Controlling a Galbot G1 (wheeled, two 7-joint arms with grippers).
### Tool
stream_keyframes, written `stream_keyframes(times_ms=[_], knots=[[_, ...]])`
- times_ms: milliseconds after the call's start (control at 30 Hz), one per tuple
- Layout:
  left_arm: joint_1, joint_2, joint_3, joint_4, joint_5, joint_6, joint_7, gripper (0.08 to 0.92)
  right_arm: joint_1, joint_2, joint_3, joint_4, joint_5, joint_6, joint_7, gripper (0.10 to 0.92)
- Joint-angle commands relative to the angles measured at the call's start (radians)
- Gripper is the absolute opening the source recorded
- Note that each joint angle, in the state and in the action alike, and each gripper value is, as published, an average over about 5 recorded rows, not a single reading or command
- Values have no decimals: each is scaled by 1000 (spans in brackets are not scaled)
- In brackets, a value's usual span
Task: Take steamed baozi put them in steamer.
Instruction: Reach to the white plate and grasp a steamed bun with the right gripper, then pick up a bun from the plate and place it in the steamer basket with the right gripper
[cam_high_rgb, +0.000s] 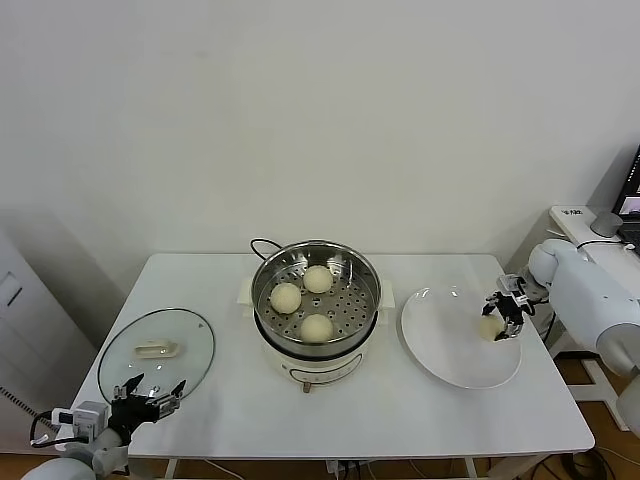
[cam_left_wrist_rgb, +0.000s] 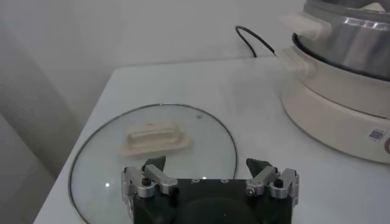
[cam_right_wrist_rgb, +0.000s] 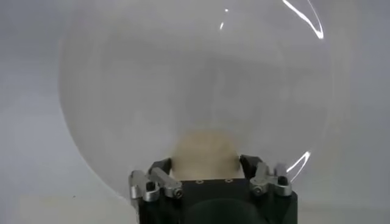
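The steel steamer (cam_high_rgb: 262, 275) stands on its white pot base at the table's middle. It holds three cream baozi (cam_high_rgb: 318, 279), (cam_high_rgb: 286, 297), (cam_high_rgb: 317, 327). The steamer also shows in the left wrist view (cam_left_wrist_rgb: 341, 36). The fourth baozi (cam_high_rgb: 490, 328) lies at the right side of the white plate (cam_high_rgb: 440, 340). My right gripper (cam_high_rgb: 497, 322) is over it. In the right wrist view the fingers (cam_right_wrist_rgb: 163, 170) are closing on either side of this baozi (cam_right_wrist_rgb: 204, 152), on the plate (cam_right_wrist_rgb: 183, 73). My left gripper (cam_high_rgb: 152, 392) is open and empty at the front left.
The glass lid (cam_high_rgb: 190, 345) with a white handle lies flat at the table's front left, just beyond my left gripper (cam_left_wrist_rgb: 206, 164); it also shows in the left wrist view (cam_left_wrist_rgb: 201, 140). A black cord (cam_left_wrist_rgb: 256, 39) runs behind the pot. The table's right edge is close to the plate.
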Motion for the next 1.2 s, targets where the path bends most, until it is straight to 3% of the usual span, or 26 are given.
stream_keyframes(times_ms=[33,233,633,1033,1200], knots=[[3,-3,-1,-3,13,-1,0,823,-3,-1,10,0,8,-11,-17,494],[5,-7,-2,-5,15,3,-3,823,64,-63,-141,112,180,-74,-50,443],[6,-7,-6,-12,23,9,-7,823,560,-276,-781,638,739,-401,-65,441],[6,-5,-3,-18,27,11,-9,823,912,-92,-1070,849,1140,-623,48,450],[6,-4,-3,-20,26,11,-10,823,935,-4,-1088,880,1231,-714,134,450]])
